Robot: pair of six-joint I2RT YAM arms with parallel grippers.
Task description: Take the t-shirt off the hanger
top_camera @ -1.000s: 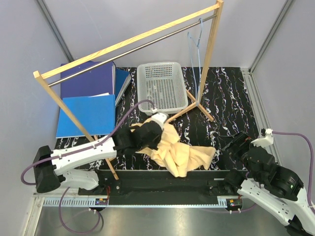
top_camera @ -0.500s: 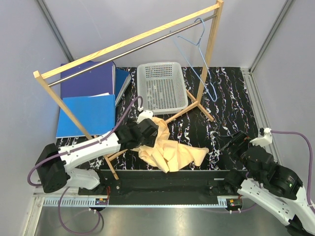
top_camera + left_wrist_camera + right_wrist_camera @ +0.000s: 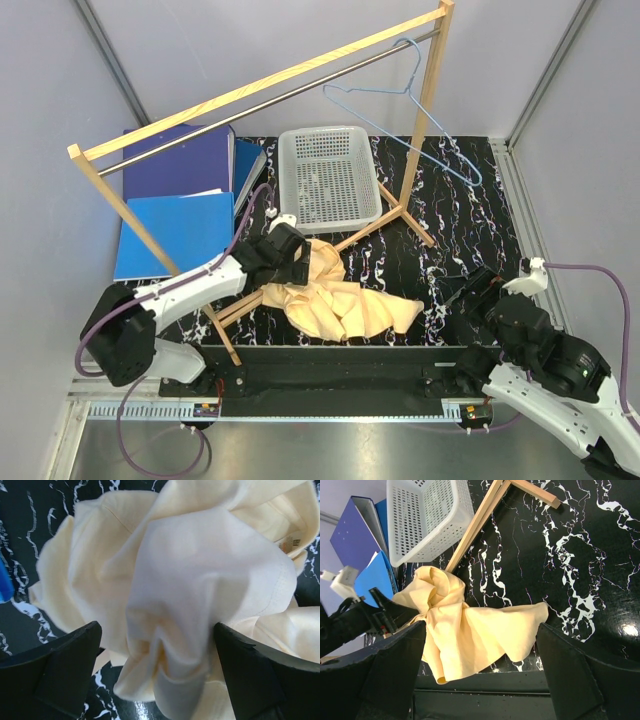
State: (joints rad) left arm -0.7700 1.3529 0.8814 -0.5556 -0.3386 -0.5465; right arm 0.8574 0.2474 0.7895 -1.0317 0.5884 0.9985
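Two tools released, jaws spread: left tool (image 3: 157,647) astride bunched cloth, right tool (image 3: 481,666) idle | t-shirt (image 3: 345,305) heaped on worktop (image 3: 470,235), well apart from hanger (image 3: 365,89), bare on rack (image 3: 250,88) | step: shirt off, likely done | next: lift left tool clear without snagging cloth.

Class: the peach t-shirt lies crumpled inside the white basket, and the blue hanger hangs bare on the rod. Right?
Not inside the basket: the t-shirt lies crumpled on the black table in front of it, as the top view shows.
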